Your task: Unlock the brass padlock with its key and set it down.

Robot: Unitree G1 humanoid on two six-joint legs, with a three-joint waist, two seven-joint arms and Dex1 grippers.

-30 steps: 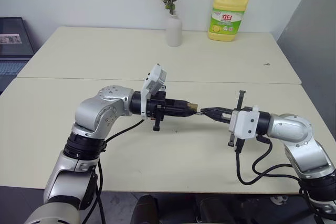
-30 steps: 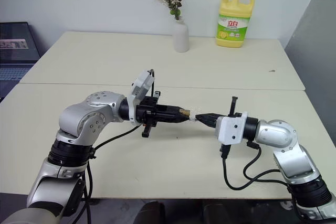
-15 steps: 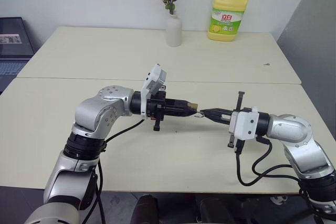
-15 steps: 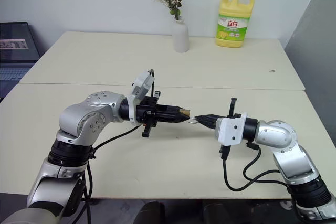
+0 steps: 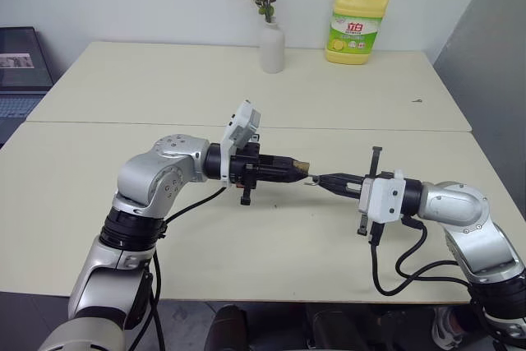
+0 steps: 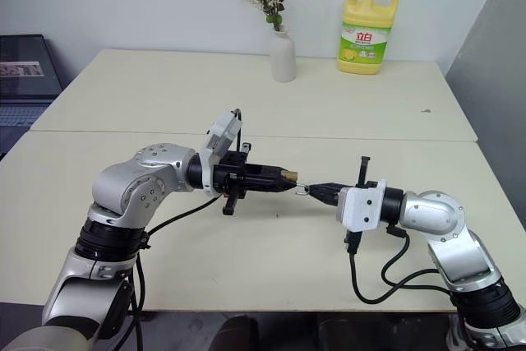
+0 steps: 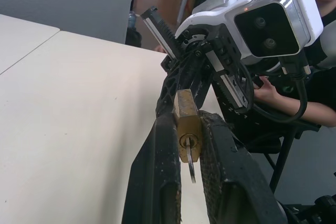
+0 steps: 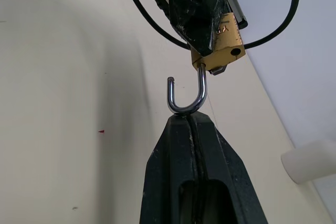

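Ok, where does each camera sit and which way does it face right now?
Head pair: looks forward and down over the table; both arms meet mid-frame at the padlock.
Left wrist: looks along the left gripper, shut on the padlock, key hanging from it, right gripper beyond.
Right wrist: looks along the right gripper, jaws shut on the open shackle.
Both wrist views share the padlock.

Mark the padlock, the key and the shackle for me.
padlock (image 7: 185,119): left wrist view, on the brass body between the fingers.
key (image 7: 191,167): left wrist view, on the blade hanging from the keyhole.
shackle (image 8: 185,109): right wrist view, on the curve of the open hook.
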